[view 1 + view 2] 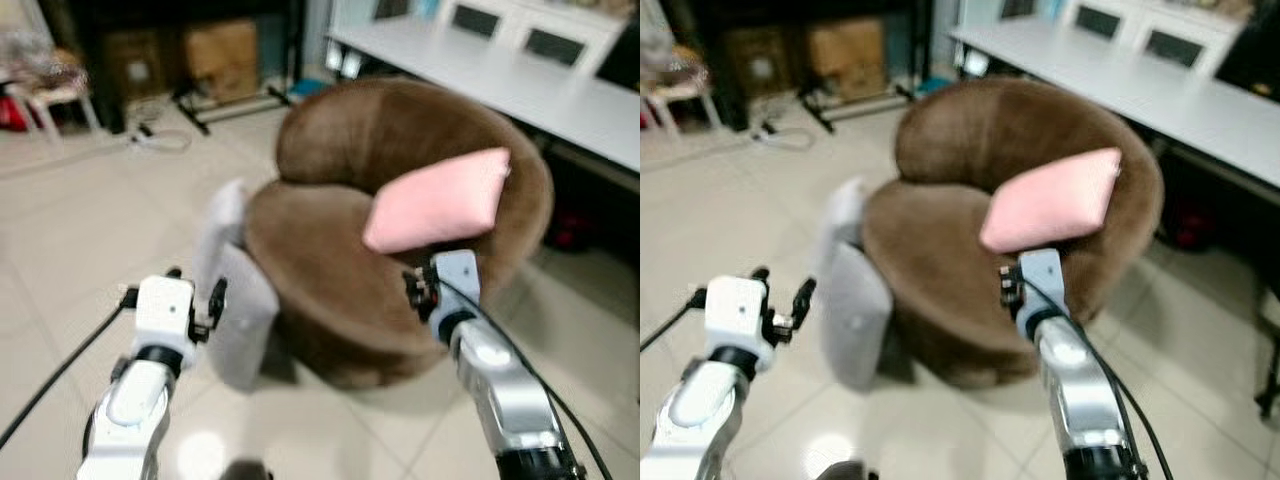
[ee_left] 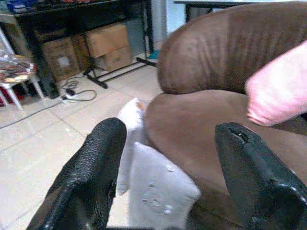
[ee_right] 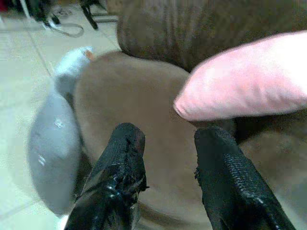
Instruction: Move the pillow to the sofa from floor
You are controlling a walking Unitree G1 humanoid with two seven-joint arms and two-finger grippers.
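A grey pillow (image 1: 240, 310) stands on the tiled floor, leaning against the left side of a round brown sofa (image 1: 320, 260). A white soft thing (image 1: 226, 222) sticks up just behind it. A pink pillow (image 1: 440, 200) rests on the sofa seat against the backrest. My left gripper (image 1: 172, 298) is open, a little to the near left of the grey pillow (image 2: 158, 196), with nothing between its fingers. My right gripper (image 3: 168, 139) is open over the sofa's front edge, just below the pink pillow (image 3: 249, 76) and apart from it.
A long white table (image 1: 520, 80) runs along the back right. Cardboard boxes (image 1: 222, 55) and a black stand's legs (image 1: 230, 105) sit at the back wall. Cables (image 1: 160, 135) lie on the floor, and a small stool (image 1: 50, 95) stands far left.
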